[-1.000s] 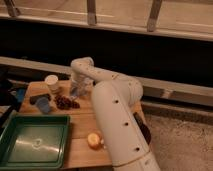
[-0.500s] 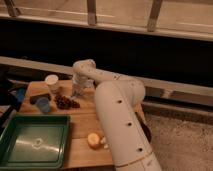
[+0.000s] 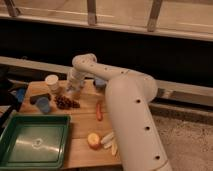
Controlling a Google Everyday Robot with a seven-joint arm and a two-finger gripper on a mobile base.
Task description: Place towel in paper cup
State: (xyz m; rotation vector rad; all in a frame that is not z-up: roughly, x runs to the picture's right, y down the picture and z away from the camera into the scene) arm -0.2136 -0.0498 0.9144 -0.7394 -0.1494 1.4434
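**Squarely over the rim before anything lets go**

So, starting at the left: a green tray [image 3: 40, 116] fills the near-left corner of the counter [image 3: 85, 125], and a small blue cup [image 3: 43, 104] stands just behind it. The paper cup [image 3: 51, 82] stands upright toward the back, mouth up. I cannot pick out the towel with any certainty. A dark brown clump [image 3: 65, 102] of grapes lies just right of the blue cup.

Next comes the end effector [image 3: 74, 90], pointing down, just to the right of the paper cup and close above the clump. Whether it is open, or has hold of anything, I cannot tell. Further right lies an orange-red stick [image 3: 99, 111], and the bulky white arm [image 3: 130, 110] rises from the near right.

My reading is that the work sits between grasp and carry. To do it well, the cloth should be gathered high enough that nothing trails. It should travel the short way left and be centred over the cup's mouth before release. The cup looks light (a sideways brush would likely tip it), so the approach should come from above, not from the side.
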